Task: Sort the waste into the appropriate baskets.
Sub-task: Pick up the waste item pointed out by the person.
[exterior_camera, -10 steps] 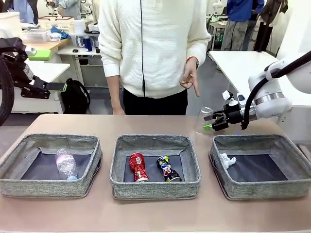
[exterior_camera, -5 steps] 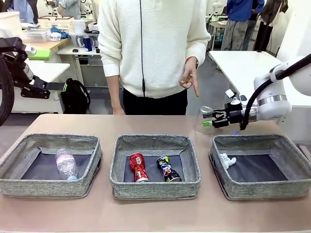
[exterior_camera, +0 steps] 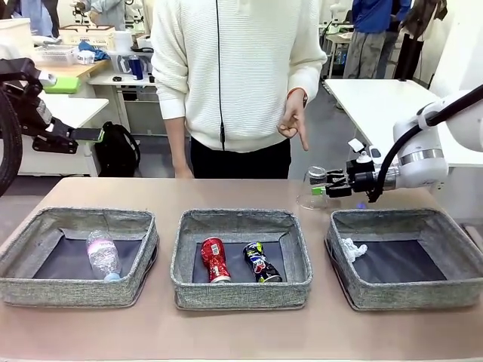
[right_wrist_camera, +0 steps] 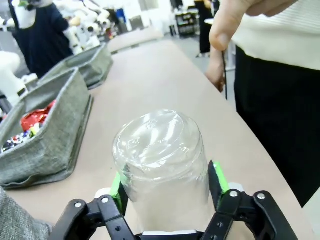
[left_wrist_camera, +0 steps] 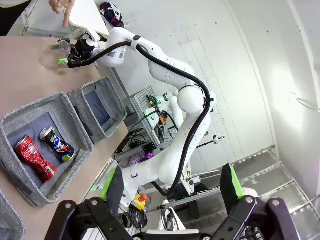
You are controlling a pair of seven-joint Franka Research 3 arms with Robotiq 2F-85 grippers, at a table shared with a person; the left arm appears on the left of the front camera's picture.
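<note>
Where the right hand (exterior_camera: pixel 323 188) reaches over the far side of the table (exterior_camera: pixel 226 332), its green pads sit against both sides of a clear plastic cup (exterior_camera: pixel 312 187), closed on it. The cup stands upside down, thin-walled and slightly crinkled, its flat base uppermost in the right wrist view (right_wrist_camera: pixel 161 165). It is beyond the right basket (exterior_camera: pixel 407 256), near that basket's far left corner.

Baskets: three, alike, grey woven fabric with dark flat bottoms, in a row. Relative to the right basket, the middle basket (exterior_camera: pixel 240 260) lies beside it and the left basket (exterior_camera: pixel 75 256) beyond that.

Waste count: one cup; one clear plastic bottle (exterior_camera: pixel 102 254), in the left basket; two crushed cans in the middle basket, one red can (exterior_camera: pixel 214 259) and one dark multicoloured can (exterior_camera: pixel 260 262), lying side by side; one crumpled white paper ball (exterior_camera: pixel 350 248) inside the right basket, against its left wall.

Left hand (left_wrist_camera: pixel 172 186): fingers spread wide, nothing between them.

A person's hand (exterior_camera: pixel 294 121) hangs above the cup, one finger pointing down.
</note>
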